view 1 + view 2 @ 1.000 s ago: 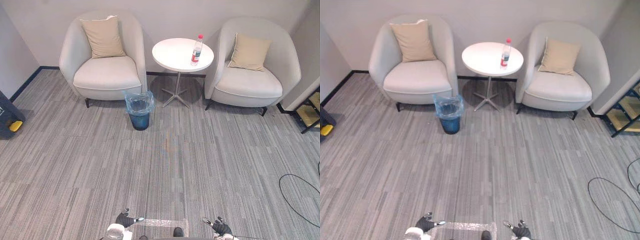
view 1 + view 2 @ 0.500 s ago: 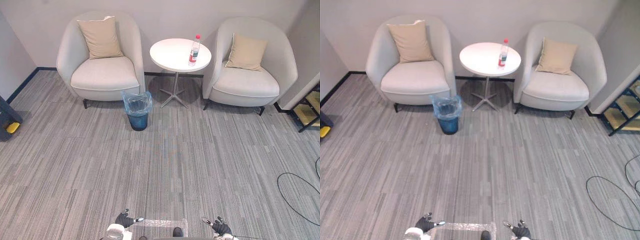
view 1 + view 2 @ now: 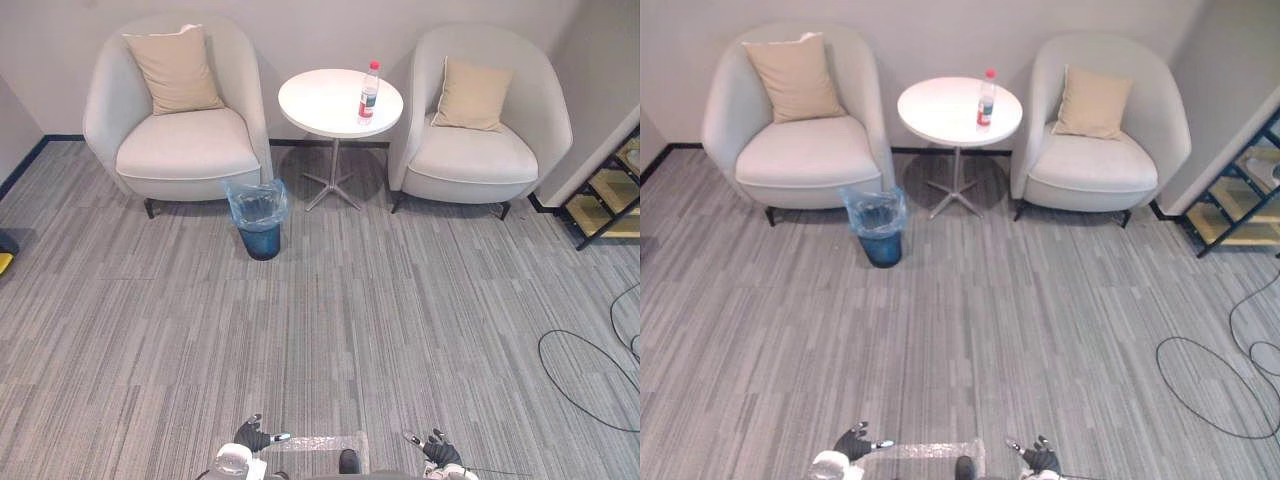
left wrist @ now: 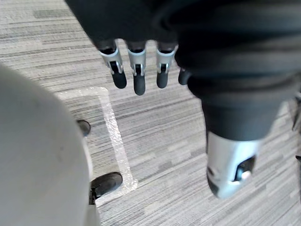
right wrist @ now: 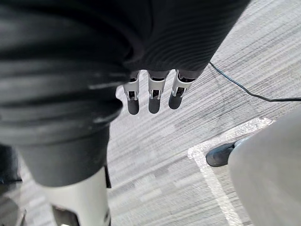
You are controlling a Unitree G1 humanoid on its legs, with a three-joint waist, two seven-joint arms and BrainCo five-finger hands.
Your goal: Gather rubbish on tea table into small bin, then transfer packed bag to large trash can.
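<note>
Left hand [image 4: 136, 75]: fingers straight, hanging loose over the carpet [image 3: 330, 330], nothing in it.
Right hand [image 5: 150, 96]: same, fingers straight and relaxed, holding nothing.
Both hands: low at robot's sides, either side of a taped outline [image 3: 320, 441] on the floor.
Bottle [image 3: 368, 92]: the rubbish, I reckon. Red cap, upright on the tea table [image 3: 315, 105], on the side twd the armchair at robot's right [image 3: 470, 150].
Tea table: round, white, one thin leg. Can't make out any other rubbish on it from here.
Small bin [image 3: 260, 215]: blue, w/ clear liner bag [image 3: 256, 197] over the rim, on the carpet just beside the armchair at robot's left [image 3: 175, 140], near the table foot. Contents: can't tell.
Gap: hands well apart from table and bin, wide stretch of carpet between.
Done so far: nothing, by my read. Bottle not yet binned, bag not yet pulled.
Left to do: walk up, grab bottle, drop it in the bin, lift the bag out, carry it to the large trash can.
Progress: very start, approach stage only.
</note>
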